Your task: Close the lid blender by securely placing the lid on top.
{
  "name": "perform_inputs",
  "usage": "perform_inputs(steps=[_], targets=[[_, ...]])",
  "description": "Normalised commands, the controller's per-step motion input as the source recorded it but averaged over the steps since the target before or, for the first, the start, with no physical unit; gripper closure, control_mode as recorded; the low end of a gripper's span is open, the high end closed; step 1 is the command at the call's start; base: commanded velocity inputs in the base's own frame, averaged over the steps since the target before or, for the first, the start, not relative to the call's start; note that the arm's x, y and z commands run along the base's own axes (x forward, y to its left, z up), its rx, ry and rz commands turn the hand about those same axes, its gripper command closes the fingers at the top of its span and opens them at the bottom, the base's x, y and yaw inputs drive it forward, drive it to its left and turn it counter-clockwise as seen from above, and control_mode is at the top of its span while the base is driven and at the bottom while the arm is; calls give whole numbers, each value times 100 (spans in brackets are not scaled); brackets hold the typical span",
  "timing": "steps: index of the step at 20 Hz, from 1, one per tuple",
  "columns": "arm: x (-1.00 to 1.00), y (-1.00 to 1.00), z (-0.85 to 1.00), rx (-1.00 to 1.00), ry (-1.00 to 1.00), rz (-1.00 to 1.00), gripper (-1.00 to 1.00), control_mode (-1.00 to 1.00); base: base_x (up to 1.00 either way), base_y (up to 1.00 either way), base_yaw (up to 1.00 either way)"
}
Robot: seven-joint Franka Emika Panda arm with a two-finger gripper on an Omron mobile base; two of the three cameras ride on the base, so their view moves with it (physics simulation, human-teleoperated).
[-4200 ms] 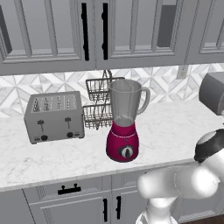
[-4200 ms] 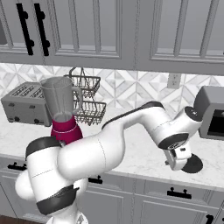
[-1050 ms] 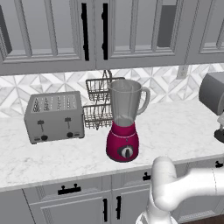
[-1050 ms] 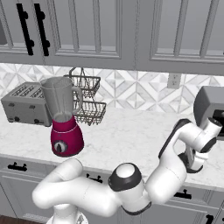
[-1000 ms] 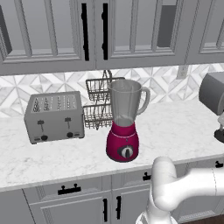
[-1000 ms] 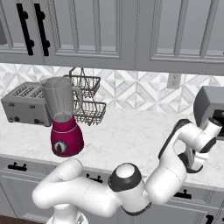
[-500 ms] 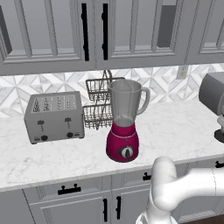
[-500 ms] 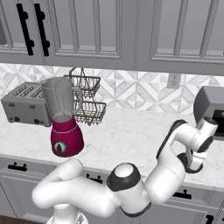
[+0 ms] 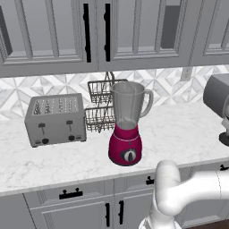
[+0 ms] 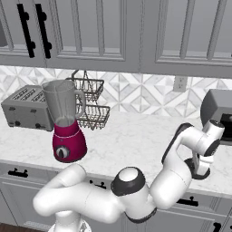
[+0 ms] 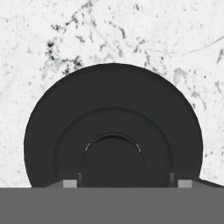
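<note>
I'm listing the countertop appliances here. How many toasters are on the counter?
1. The silver toaster stands on the marble counter left of the blender, beside the wire baskets. No other toaster shows.

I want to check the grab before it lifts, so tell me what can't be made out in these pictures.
- Hand view: the claw's fingertips are cut off by the bottom edge, so contact with the lid can't be judged.
- Right base view: the wrist covers the claw and most of the lid; open or shut is unclear.
- Left base view: the lid is cut by the right edge.
- Blender: its dial markings are too small.
</note>
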Motion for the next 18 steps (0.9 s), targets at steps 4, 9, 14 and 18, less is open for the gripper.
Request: perform_inputs(steps=[4,9,14,18], targets=[[0,0,-1,0,0,0,100,-100,0,0,0],[0,0,0,0,0,0,100,-100,0,0,0],[-4,5,20,0,-3,1,100,-100,0,0,0],[-1,63,82,-1,-8,7,100,-100,0,0,0]])
